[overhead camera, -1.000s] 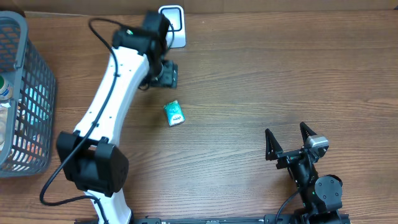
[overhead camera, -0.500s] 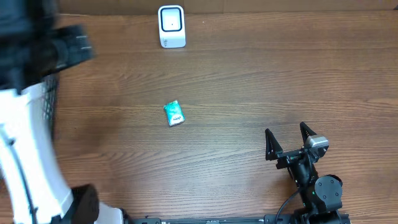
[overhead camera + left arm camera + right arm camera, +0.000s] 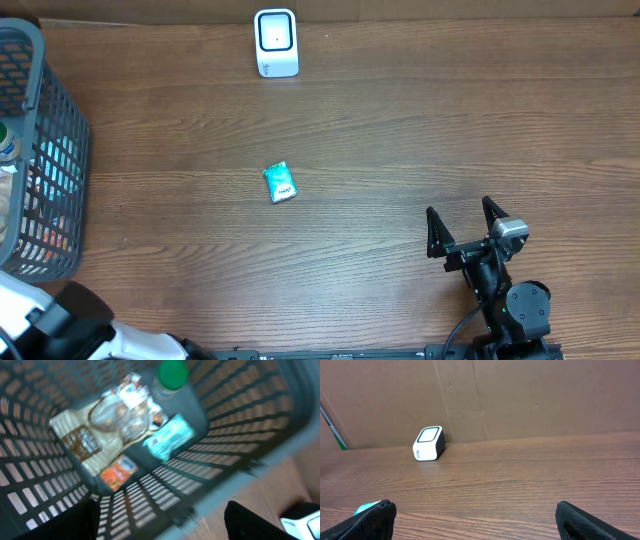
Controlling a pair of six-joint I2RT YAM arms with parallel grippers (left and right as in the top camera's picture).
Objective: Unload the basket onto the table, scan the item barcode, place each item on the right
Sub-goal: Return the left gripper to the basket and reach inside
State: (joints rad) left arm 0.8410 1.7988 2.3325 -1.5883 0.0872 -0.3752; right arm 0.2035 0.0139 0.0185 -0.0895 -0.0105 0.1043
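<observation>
The packet (image 3: 281, 183), small and teal, lay flat on the wooden table (image 3: 450, 120), a little left of the middle, with neither claw touching it. In the right wrist view only a corner of it (image 3: 365, 507) showed, past the edge of one dark finger.

Straight beyond it, at the far edge of the table and well apart from it, stood the white scanner (image 3: 277, 42), its dark-rimmed face tilted upward. The right wrist view showed the scanner (image 3: 428, 443) just in front of a brown cardboard wall (image 3: 520, 395).

The right claw (image 3: 459, 207) sat near the front edge on the right side, well apart from the packet. Its two black fingers were spread wide with nothing between them, which the wrist view (image 3: 475, 507) confirmed.

A grey slatted basket (image 3: 60, 150) stood at the left edge of the table. The left claw (image 3: 160, 520) hung above it, looking down into it, with its fingers (image 3: 55, 522) as dark blurs in the lower corners, wide apart and empty. That view was blurred, but the basket (image 3: 240, 425) held a bottle with a green cap (image 3: 172, 372), a teal pouch (image 3: 170, 437), a brown bag (image 3: 82, 442) and an orange pack (image 3: 118, 471). From overhead, only part of the left arm (image 3: 40, 320) showed, at the lower left corner.
</observation>
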